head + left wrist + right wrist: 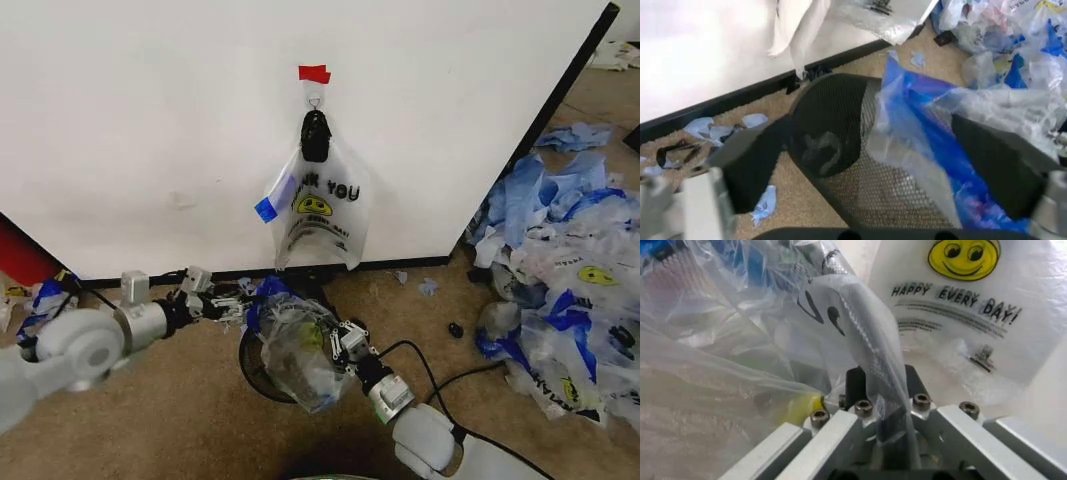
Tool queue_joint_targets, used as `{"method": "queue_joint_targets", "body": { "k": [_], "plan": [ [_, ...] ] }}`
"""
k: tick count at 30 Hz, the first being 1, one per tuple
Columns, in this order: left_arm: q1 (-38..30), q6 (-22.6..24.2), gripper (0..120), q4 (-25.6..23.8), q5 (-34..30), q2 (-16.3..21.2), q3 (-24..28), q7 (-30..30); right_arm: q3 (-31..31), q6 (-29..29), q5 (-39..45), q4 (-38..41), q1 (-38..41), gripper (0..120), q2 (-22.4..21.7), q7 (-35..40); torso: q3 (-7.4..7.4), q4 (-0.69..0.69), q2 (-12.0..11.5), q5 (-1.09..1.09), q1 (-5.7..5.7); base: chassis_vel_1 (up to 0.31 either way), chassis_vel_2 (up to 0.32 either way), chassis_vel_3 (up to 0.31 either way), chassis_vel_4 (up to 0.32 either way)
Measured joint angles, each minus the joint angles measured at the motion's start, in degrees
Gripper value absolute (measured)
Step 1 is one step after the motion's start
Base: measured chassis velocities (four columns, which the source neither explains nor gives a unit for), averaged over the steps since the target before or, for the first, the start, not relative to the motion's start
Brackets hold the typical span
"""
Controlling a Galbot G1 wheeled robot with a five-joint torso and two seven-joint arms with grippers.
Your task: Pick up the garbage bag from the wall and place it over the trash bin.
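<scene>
Head view, read left to right. A red cylinder [18, 255] stands at the 9 o'clock edge, against the wall [150, 120].

The left gripper [228, 303] reaches in from 8 o'clock, low over the carpet [150, 425], and sits at the 10 o'clock side of the trash bin [254, 366]. In the left wrist view its dark fingers [750, 165] are spread wide. The mesh wall of the trash bin [833, 135] and the blue edge of the garbage bag [933, 135] lie between them.

The bin stands at 6 o'clock, just in front of the black baseboard. The garbage bag [295, 355] is bunched over the bin's mouth, on the 3 o'clock side. The rim towards 9 o'clock is uncovered.

The right gripper [336, 336] comes up from 5 o'clock and is at the bag's 3 o'clock side. The right wrist view shows this gripper [883, 385] pressed together on a fold of the bag's film [727, 355].

Above the bin, at 12 o'clock, a second printed bag [320, 215] hangs flat on the wall. A black clip [315, 135] holds it on the metal hook [314, 100], below a red tape strip [314, 73]. Its smiley face shows in the right wrist view [960, 300].

A heap of blue-and-white bags [570, 265] covers the floor at 3 o'clock
</scene>
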Motion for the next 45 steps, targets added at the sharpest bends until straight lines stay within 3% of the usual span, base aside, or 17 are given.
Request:
{"method": "queue_joint_targets", "body": {
  "k": [5, 24, 30, 39, 45],
  "plan": [
    [-0.9, 1.8, 100, 0.4, -1.1, -1.3, 0.6, -0.1, -0.4, 0.0, 0.0, 0.0, 0.2, 0, 0.1, 0.2, 0.0, 0.01, 0.0, -0.01, 0.0, 0.0, 0.0, 0.0, 0.0],
    [-12.5, 3.5, 97, 3.6, -3.6, -5.6, 12.0, -1.0, 0.0, 0.3, -0.6, -0.2, -1.0, 0, 0.1, 1.1, 0.0, -0.01, 0.0, 0.02, 0.0, 0.0, 0.0, 0.0, 0.0],
    [-13.0, 3.7, 95, 4.3, -3.3, -6.1, 13.2, -1.0, 0.0, 0.4, -1.0, -0.3, -1.4, 0, 0.4, 1.3, 0.0, 0.0, 0.0, -0.01, 0.0, 0.0, 0.0, 0.0, 0.0],
    [-12.9, 3.7, 67, 5.2, -2.4, -6.2, 14.7, -0.3, -0.1, 0.6, -1.1, -0.1, -1.6, 0, 0.5, 1.4, 0.0, 0.0, 0.0, -0.01, 0.0, 0.0, 0.0, 0.0, 0.0],
    [-13.0, 3.5, 40, 5.3, -2.0, -6.2, 14.9, -0.2, -0.1, 0.8, -1.5, -0.3, -1.9, 0, 0.6, 1.5, 0.0, 0.0, 0.0, 0.0, 0.0, 0.0, 0.0, 0.0, 0.0]
  ]
}}
